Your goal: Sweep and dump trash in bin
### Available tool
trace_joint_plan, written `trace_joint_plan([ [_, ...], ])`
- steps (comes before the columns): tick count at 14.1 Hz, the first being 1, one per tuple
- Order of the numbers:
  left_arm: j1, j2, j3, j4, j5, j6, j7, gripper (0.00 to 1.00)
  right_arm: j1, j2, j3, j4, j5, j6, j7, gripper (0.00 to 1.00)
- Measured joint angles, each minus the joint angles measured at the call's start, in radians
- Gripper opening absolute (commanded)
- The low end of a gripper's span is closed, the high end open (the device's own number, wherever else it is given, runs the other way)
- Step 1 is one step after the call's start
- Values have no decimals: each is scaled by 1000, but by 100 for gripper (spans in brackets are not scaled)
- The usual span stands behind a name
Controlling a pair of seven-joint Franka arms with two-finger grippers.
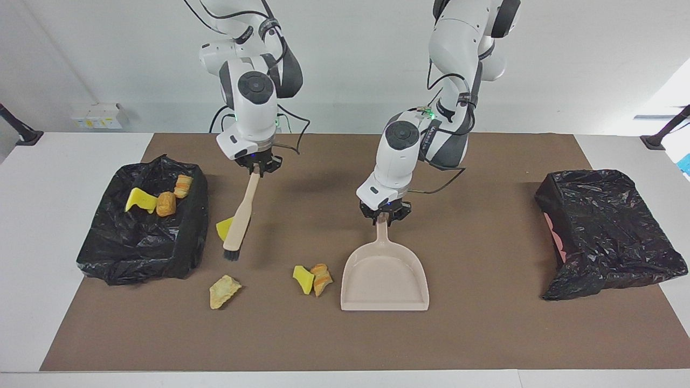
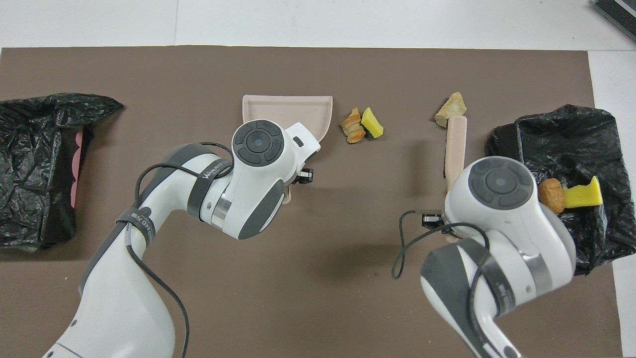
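R gripper (image 1: 259, 166) is clamped on the brush (image 1: 240, 220) handle, brush hanging tilted over the mat, bristles low beside the open bin (image 1: 141, 237) at the R arm's end of the table. L gripper (image 1: 384, 212) is still closing around the dustpan (image 1: 384, 280) handle; pan sits flat on the mat (image 1: 485, 323), mouth pointing away from the robots. Trash so far: three bits already in that bin, a yellow sponge chunk (image 1: 141, 200) and two bread bits (image 1: 166, 203). Four still out on the mat: a yellow chunk (image 1: 222, 227) just beside the bin and partly hidden by the brush, a tan scrap (image 1: 223, 291) farther from the robots, and a yellow-and-orange pair (image 1: 312, 278) just beside the pan's side wall. A second bagged bin (image 1: 604, 231) sits at the L arm's end, well apart. Risks, imo: brush comes down on the yellow chunk instead of alongside it, so it squashes or flicks against the bin wall. The pair lies by the pan's side, not its mouth, so a straight sweep jams them on the wall unless the pan turns. Light foam may bounce over the lip. Bristles could snag the bin bag.
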Motion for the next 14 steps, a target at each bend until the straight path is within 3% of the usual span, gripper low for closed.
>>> trace_joint_plan([
  [1, 0, 0, 0, 1, 0, 3, 0, 4, -13, 45, 0, 54, -14, -2, -22, 0],
  [2, 0, 0, 1, 4, 0, 4, 0, 0, -22, 93, 0, 108, -42, -3, -42, 0],
  [7, 4, -1, 13, 17, 1, 6, 28, 0, -105, 267, -2, 284, -156, -4, -215, 0],
  [14, 69, -79, 23, 23, 1, -119, 412, 0, -136, 353, -3, 308, -193, -10, -239, 0],
])
